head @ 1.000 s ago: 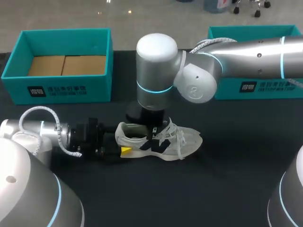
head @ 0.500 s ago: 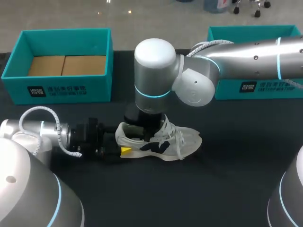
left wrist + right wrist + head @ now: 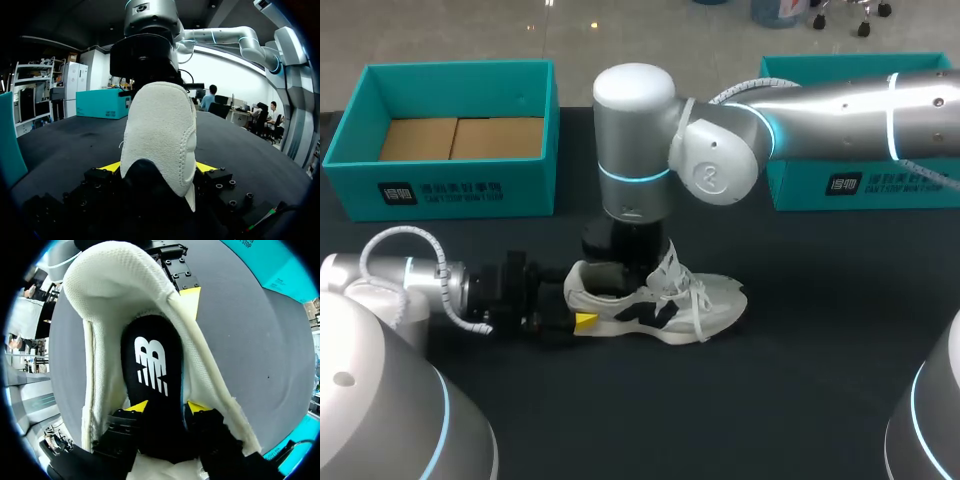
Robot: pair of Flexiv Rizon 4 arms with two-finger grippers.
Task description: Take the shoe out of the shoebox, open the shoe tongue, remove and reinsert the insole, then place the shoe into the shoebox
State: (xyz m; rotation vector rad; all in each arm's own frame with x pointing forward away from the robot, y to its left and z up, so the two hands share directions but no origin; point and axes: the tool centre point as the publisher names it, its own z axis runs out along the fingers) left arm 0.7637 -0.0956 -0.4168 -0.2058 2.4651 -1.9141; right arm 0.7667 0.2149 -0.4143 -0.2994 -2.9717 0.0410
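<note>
The white shoe [image 3: 665,300] with dark side marks lies on its sole on the black table, toe to the right. My left gripper [image 3: 575,320] is at the heel. In the left wrist view the heel [image 3: 160,135] fills the gap between the yellow fingertips [image 3: 111,166], which touch it from both sides. My right arm's wrist [image 3: 625,240] stands over the shoe's mouth and hides its gripper there. In the right wrist view my right gripper [image 3: 168,406] is inside the shoe. The black insole [image 3: 150,365] with a white logo runs between its tips, which press on both its edges.
A teal shoebox [image 3: 450,185] with a cardboard floor stands open at the back left. A second teal box [image 3: 840,185] sits at the back right, partly behind my right arm. The shoe's tongue and laces [image 3: 685,290] stand loose.
My right arm has shifted left and lifted a little over the shoe's mouth, and the laces still stand loose above the shoe. My left arm and the heel have stayed put.
</note>
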